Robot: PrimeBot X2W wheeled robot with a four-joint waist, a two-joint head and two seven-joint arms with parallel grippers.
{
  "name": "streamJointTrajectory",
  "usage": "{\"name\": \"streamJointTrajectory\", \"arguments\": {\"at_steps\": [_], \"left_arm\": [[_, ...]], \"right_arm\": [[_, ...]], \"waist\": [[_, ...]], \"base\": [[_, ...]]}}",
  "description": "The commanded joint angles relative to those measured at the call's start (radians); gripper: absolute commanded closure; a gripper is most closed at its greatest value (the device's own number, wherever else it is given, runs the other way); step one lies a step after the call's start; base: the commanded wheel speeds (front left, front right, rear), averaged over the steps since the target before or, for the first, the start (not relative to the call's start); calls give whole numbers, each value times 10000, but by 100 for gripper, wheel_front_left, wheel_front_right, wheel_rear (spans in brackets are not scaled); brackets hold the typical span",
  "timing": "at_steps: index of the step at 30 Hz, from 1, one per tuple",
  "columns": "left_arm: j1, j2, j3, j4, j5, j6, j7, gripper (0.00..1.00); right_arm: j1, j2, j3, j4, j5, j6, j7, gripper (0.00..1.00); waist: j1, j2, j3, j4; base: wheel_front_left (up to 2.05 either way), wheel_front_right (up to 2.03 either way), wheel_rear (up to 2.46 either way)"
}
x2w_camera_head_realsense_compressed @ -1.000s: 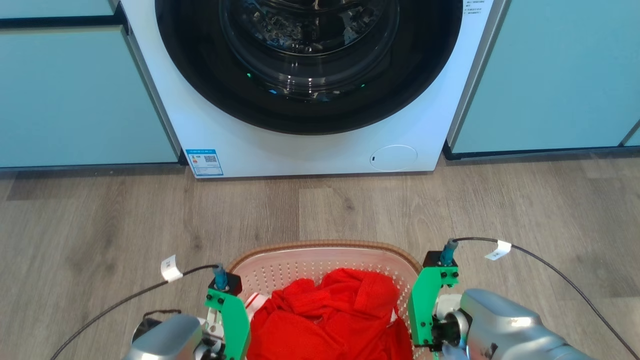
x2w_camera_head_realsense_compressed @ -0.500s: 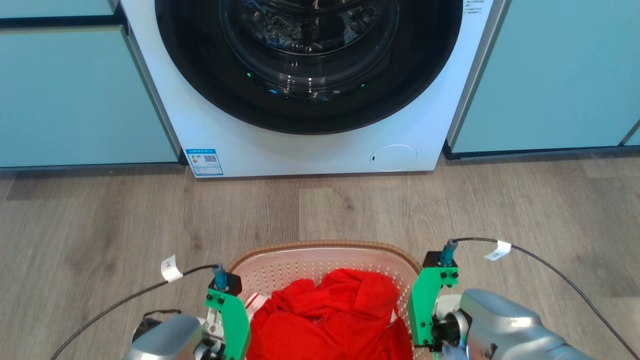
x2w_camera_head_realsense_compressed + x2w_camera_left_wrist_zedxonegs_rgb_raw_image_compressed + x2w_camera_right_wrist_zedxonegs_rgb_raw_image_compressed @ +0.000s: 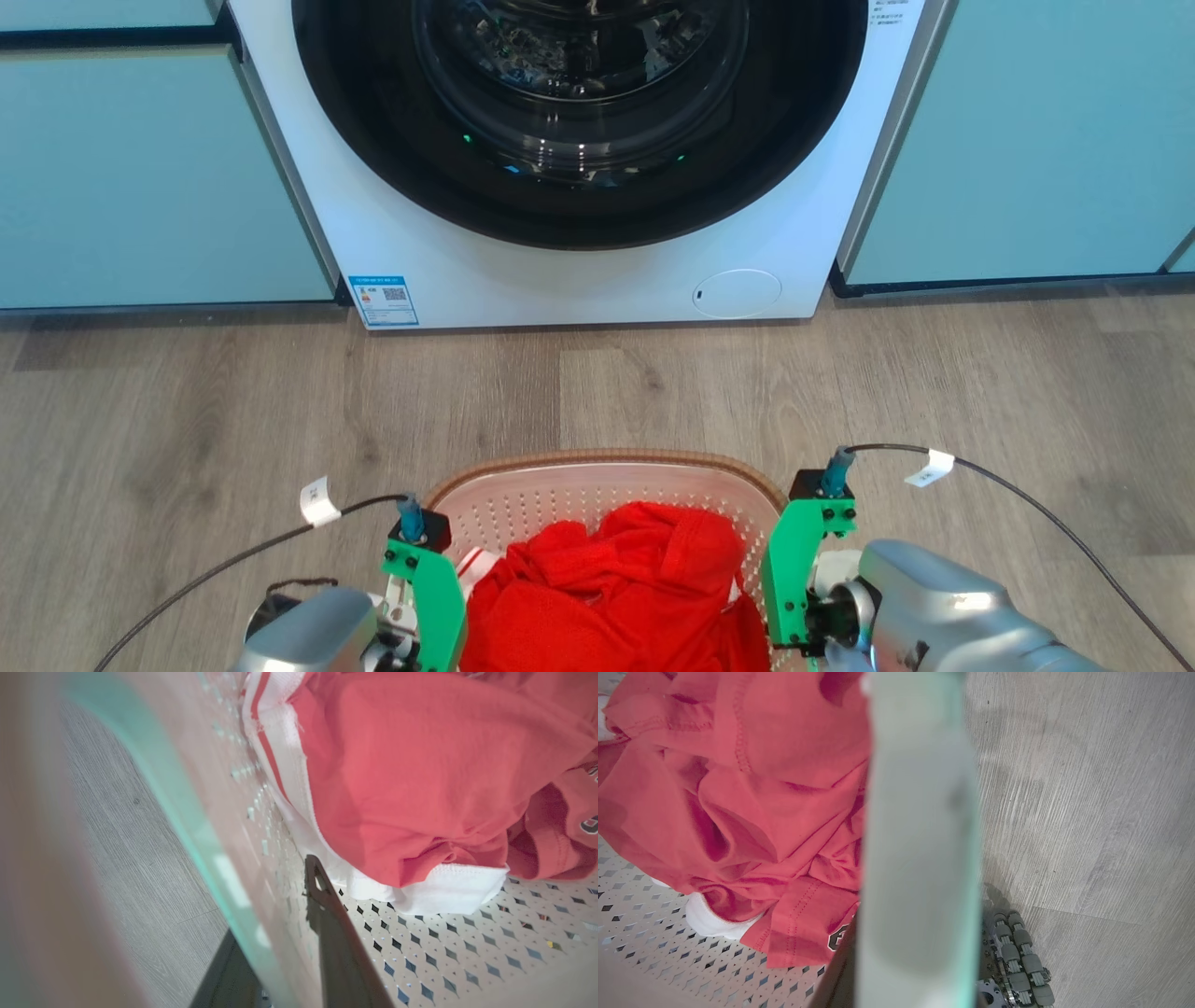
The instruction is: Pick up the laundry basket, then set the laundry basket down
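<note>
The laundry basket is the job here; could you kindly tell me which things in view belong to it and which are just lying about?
Job: laundry basket, left claw, right claw, each astride a side wall.
Lying about: red clothes inside the basket, washing machine, cabinets, wooden floor.

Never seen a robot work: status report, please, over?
Left tool, right tool each straddle laundry basket wall, gripping. Red clothes inside. Washing machine ahead, well apart.
</note>
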Motion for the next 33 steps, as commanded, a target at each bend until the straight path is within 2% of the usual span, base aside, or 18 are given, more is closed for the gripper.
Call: {"name": "streamJointTrajectory", "arguments": {"at_steps": [1,11,17,25,33], "left_arm": [[-559,170,-46,-123,256,-165,37,100],[-628,81,-46,-48,319,-165,-96,100],[-888,-18,-46,78,457,-165,-531,100],[-1555,-252,-46,297,656,-165,-1066,100],[-2554,-697,-46,836,843,-165,-2451,100]], "right_arm": [[-390,101,75,-185,-78,77,-151,100],[-479,64,83,-148,-25,77,-301,100],[-662,-43,88,-164,-76,77,-522,100],[-1219,-242,48,-284,-146,77,-1053,100],[-2152,-689,-170,-683,-246,77,-2402,100]], "waist": [[-1,-1,16,1],[-1,-1,397,24],[-1,-1,1046,76],[-1,-1,2437,214],[-1,-1,4520,378]], "base": [[0,0,0],[0,0,0],[0,0,0],[0,0,0],[0,0,0]]}}
